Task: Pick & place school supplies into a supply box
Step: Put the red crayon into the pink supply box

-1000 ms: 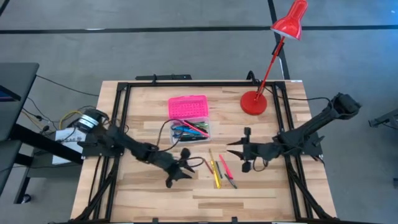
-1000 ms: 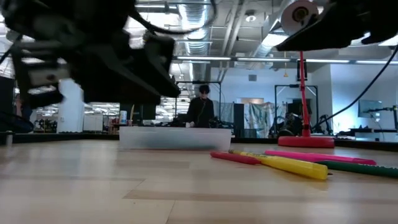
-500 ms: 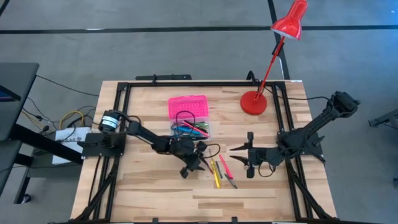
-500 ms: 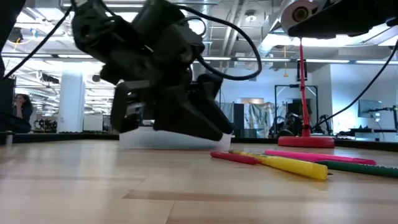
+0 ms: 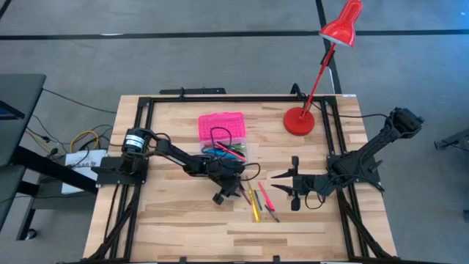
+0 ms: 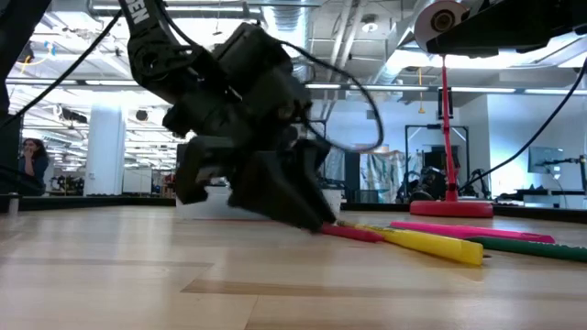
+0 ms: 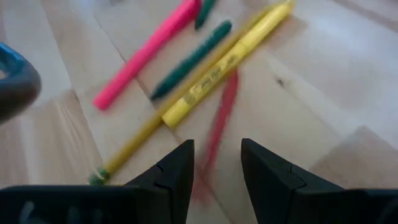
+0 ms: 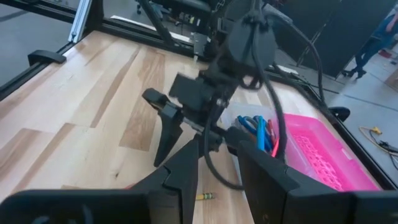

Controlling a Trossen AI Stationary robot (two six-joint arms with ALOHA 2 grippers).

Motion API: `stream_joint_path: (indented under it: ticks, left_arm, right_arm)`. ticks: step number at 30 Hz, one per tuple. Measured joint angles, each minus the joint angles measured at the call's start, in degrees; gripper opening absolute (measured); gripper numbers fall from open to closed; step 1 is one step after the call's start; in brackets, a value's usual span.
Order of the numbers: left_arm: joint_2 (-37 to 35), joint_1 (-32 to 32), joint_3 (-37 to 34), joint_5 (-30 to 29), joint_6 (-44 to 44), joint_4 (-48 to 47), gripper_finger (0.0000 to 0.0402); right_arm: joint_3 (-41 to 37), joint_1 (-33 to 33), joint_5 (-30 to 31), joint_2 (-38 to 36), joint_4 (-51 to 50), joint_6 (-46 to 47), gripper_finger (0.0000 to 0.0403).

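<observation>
Loose supplies lie flat on the table at centre: a red pen (image 7: 221, 112), a yellow marker (image 7: 230, 56), a green pen (image 7: 193, 59), a pink marker (image 7: 149, 50) and a thin yellow pencil (image 7: 124, 155). They show in the high view as one group of pens (image 5: 256, 198). The supply box stands behind them, its pink lid (image 5: 221, 126) flipped open beyond the clear base (image 5: 227, 152), which holds more supplies. My left gripper (image 5: 236, 189) is open and low, a finger on either side of the red pen (image 6: 353, 233). My right gripper (image 5: 275, 182) hovers open, right of the pens. My left gripper (image 7: 217, 149) slants down from the table's left with its fingers along the red pen's end (image 6: 321, 227), one on each side. The pen lies flat on the table. Whether a fingertip touches it I cannot tell.
A red desk lamp stands on its round base (image 5: 299, 121) at the far right of the table. A black frame rail (image 5: 220, 99) runs round the table's edges. Bare wood lies in front of the pens (image 5: 242, 235).
My left gripper has swung toward the table's right, from bare wood to the pens. It has come down until its open fingers reach the table at the red pen. The pens and the box have stayed in place.
</observation>
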Motion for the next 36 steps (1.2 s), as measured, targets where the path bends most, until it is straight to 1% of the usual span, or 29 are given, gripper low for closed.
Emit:
stream_joint_path:
  ticks: [2,6,10,14,17,22,26,29,33,36]
  left_arm:
    - [1.5,0.0,1.7,-0.7,-0.7,-0.1,0.0128]
    - [2.7,-0.1,4.6,-2.2,-1.3,-4.0,0.0128]
    - [2.8,-0.1,5.3,-2.3,-2.1,-5.2,0.0128]
    - [2.8,-0.7,5.3,-5.1,-2.3,-6.4,0.0121]
    - [2.8,-1.2,5.4,-6.4,-2.3,-8.3,0.0099]
    - [2.8,-1.4,5.7,-6.7,-4.0,-12.0,0.0045]
    - [2.6,-1.4,7.6,-7.0,-4.7,-18.4,0.0013]
    - [2.5,-2.2,9.1,-8.5,-5.3,-22.6,0.0012]
    - [2.5,-3.6,11.8,-11.8,-6.8,-28.8,0.0033]
    - [2.5,-4.4,14.6,-14.0,-8.8,-35.5,0.0039]
  right_arm:
    - [0.0,0.0,0.0,0.0,0.0,0.0,0.0107]
    - [0.0,0.0,0.0,0.0,0.2,-0.3,0.0107]
    - [0.0,0.0,0.0,0.0,-0.2,-0.1,0.0107]
    - [0.0,0.0,-0.1,0.0,-0.7,0.6,0.0107]
    - [0.0,0.0,-0.1,0.0,-0.7,0.6,0.0107]
    - [0.0,0.0,-0.1,0.0,-0.6,0.7,0.0107]
    - [0.0,0.0,-0.2,0.0,-0.6,1.1,0.0107]
    - [0.0,0.0,-0.4,0.0,-0.7,1.1,0.0107]
    - [0.0,0.0,-0.4,0.0,-0.7,1.3,0.0107]
    - [0.0,0.0,-0.4,0.0,-0.9,2.1,0.0107]
